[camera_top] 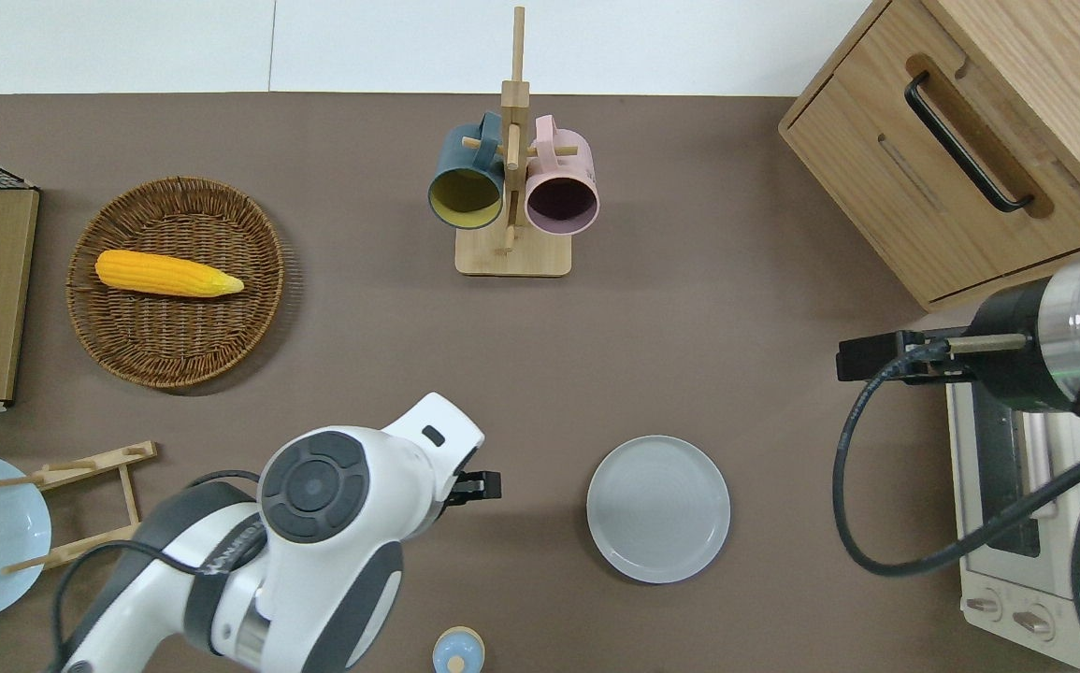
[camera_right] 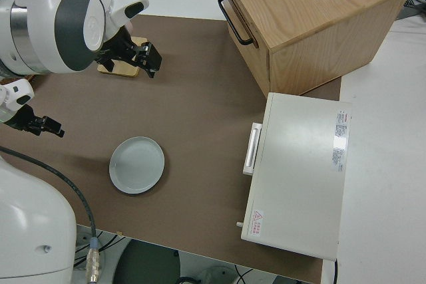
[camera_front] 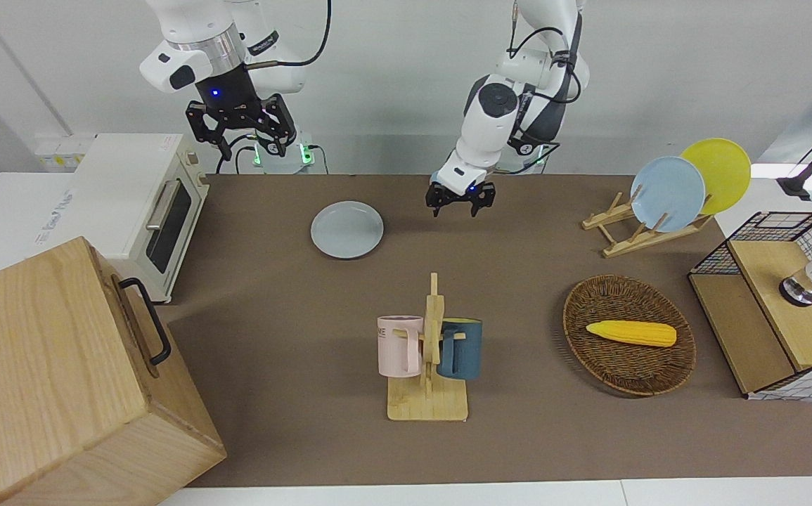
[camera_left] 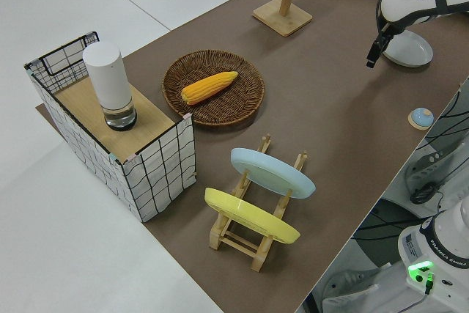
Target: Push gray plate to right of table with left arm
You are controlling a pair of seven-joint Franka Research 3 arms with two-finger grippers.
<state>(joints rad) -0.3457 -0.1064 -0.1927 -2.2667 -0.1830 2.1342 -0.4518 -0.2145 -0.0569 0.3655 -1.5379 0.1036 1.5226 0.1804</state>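
Front view – plate: the round, shallow, pale bluish-gray plate (camera_front: 346, 229) is lying flat on the matte brown table (camera_front: 532, 295), toward the right arm's end and nearer to the robots than the wooden mug stand (camera_front: 428, 365).
Front view – left gripper: the black two-finger left gripper (camera_front: 460, 204) is being held low, beside the plate and apart from it, on the side toward the left arm's end; the fingers are being kept apart and are holding nothing. This placement is judged to follow a sideways shove, since the plate rim is being faced from the side opposite the push direction.
Front view – right gripper: the right gripper (camera_front: 242, 135) is parked, its fingers being held apart and empty.
Overhead view – gap: a strip of bare table is being left between the left gripper (camera_top: 481, 486) and the plate (camera_top: 658, 508), so contact is judged already ended.
Overhead view – path: open tabletop is lying between the plate and the white toaster oven (camera_top: 1016, 523).
Left side view – height: the left gripper (camera_left: 374, 50) is being carried just above the table, presumably to back away after the push.
Right side view – plate: the plate (camera_right: 137, 165) is being left untouched and level.
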